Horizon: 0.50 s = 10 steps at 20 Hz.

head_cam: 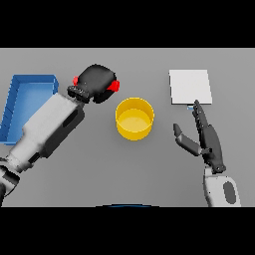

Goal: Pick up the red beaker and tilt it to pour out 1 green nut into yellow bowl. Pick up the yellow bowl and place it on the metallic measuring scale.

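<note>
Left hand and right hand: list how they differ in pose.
The left hand is curled round the red beaker, left of the yellow bowl; the right hand holds nothing, fingers straight, pointing toward the scale. Both are dark.

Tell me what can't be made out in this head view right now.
- Red beaker: mostly covered by the dark left hand; only red slivers show, contents hidden.
- Green nut: none visible; the round yellow bowl looks empty.
- Blue rectangular tray: partly hidden by the left arm.
</note>
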{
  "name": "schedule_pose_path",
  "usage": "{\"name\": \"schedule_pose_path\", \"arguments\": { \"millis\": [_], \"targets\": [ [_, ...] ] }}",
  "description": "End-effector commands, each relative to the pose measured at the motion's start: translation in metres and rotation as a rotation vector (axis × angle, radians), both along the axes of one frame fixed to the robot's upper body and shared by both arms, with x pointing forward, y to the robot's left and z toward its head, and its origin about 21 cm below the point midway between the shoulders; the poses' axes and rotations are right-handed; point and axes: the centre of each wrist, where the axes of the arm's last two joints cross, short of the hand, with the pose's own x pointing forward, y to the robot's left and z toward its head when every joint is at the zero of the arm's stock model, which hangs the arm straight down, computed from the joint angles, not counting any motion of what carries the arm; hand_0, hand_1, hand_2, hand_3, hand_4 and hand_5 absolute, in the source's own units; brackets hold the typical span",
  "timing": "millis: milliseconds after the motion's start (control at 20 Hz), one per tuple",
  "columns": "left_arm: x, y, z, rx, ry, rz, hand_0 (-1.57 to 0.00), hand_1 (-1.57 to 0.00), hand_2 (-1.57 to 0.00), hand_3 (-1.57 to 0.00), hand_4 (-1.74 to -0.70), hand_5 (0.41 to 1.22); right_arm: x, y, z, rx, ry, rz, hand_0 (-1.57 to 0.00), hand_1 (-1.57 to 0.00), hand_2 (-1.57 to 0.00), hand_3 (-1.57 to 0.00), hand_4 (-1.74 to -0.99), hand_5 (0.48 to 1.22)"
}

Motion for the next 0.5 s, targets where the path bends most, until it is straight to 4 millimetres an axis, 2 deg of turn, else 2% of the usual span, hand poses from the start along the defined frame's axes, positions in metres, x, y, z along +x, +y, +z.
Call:
{"name": "schedule_pose_path", "arguments": {
  "millis": [0,100,400,450],
  "targets": [
    [-0.001,-0.004,0.004,0.062,-0.003,-0.032,-1.57,-1.57,-1.57,-1.48,-1.63,1.211,0.001,0.001,0.004,0.005,-0.011,0.005,0.00,0.00,0.00,0.00,-1.278,0.672],
    [0.001,-0.016,0.008,0.183,-0.008,-0.042,-1.57,-1.57,-1.57,-1.36,-1.66,1.214,0.004,0.000,0.001,0.030,0.015,0.002,0.00,0.00,0.00,0.00,-1.279,0.651],
    [0.007,-0.045,0.018,0.457,-0.044,-0.128,-1.57,-1.57,-1.57,-1.20,-1.71,1.219,0.002,-0.002,-0.002,0.068,0.012,-0.005,0.00,0.00,0.00,0.00,-1.301,0.607],
    [0.008,-0.048,0.022,0.493,-0.054,-0.147,-1.57,-1.57,-1.57,-1.28,-1.71,1.220,0.003,-0.002,-0.003,0.066,0.004,-0.002,0.00,0.00,0.00,0.00,-1.296,0.606]
  ]
}}
